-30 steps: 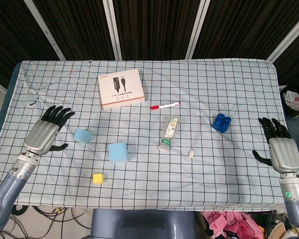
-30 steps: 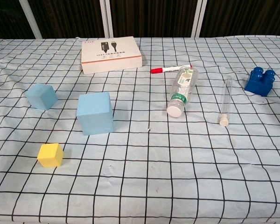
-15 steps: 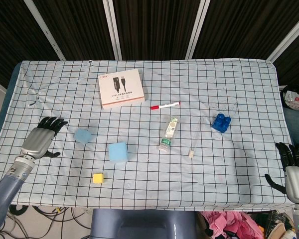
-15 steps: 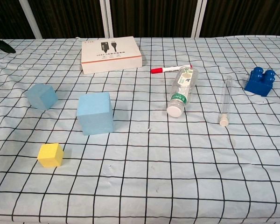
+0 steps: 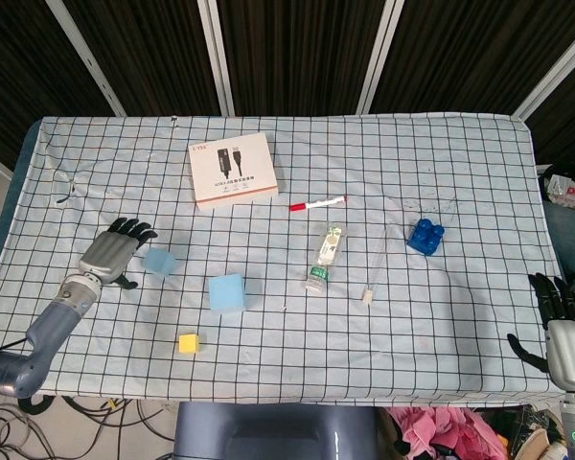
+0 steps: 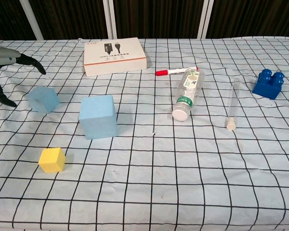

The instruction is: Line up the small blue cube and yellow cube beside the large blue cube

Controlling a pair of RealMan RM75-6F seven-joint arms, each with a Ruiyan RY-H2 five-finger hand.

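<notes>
The yellow cube, small and matte like foam, sits nearest the front edge of the table, whose cover is a wrinkled white cloth with a black grid. At its 1 o'clock stands the large blue cube, pale blue with soft, slightly rounded edges. The small blue cube, same pale foam look, lies at the large cube's 10 o'clock, apart from it.

The left hand hovers just beside the small blue cube at its 9 o'clock, metal-grey palm with black fingers spread apart and holding nothing; the chest view shows them arched above the cloth, not touching the cube. The right hand hovers at the front right corner, off the cloth's edge, fingers apart and empty.

To the large cube's 3 o'clock lie a clear plastic bottle on its side and a thin clear tube. Further at 2 o'clock is a dark blue studded brick. Beyond them lie a red-capped marker and a flat white cardboard box.
</notes>
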